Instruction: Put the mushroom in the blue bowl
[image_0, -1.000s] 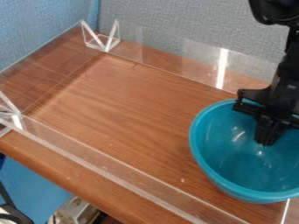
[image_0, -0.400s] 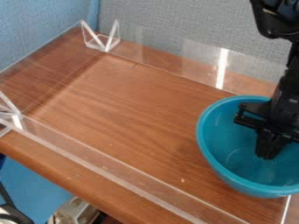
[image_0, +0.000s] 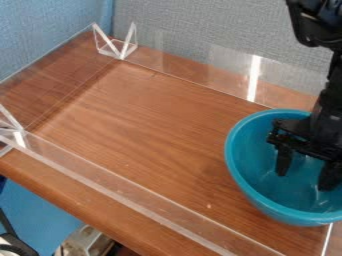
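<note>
We look down on a wooden tabletop (image_0: 147, 130) that fills most of the view, its brown grain running under low clear plastic walls. Behind it, along the top, we see a textured grey-blue partition (image_0: 201, 35), which continues in a bluer tone down the left side. At the right edge of the tabletop we have the blue bowl (image_0: 251, 180), round, glossy and upright, its right side cut off by the picture's border. Over it comes the black robot arm (image_0: 315, 30), reaching down from the top right corner. At its end the black gripper (image_0: 306, 174) is inside the bowl's opening as we see it, its fingers (image_0: 283, 162) spread well apart, one toward the left and one toward the right. We make out nothing held between them. The mushroom we cannot pick out; the gripper hides part of the bowl's inside, so we cannot tell whether it lies there. In the lower left corner, beyond the table's edge, we see a blue surface (image_0: 38, 212) with a partly visible jumble of pale and dark items (image_0: 86, 243) beside it. Smallest are the clear angular brackets: one (image_0: 116, 42) near the far left corner, another (image_0: 11, 131) at the left border.
</note>
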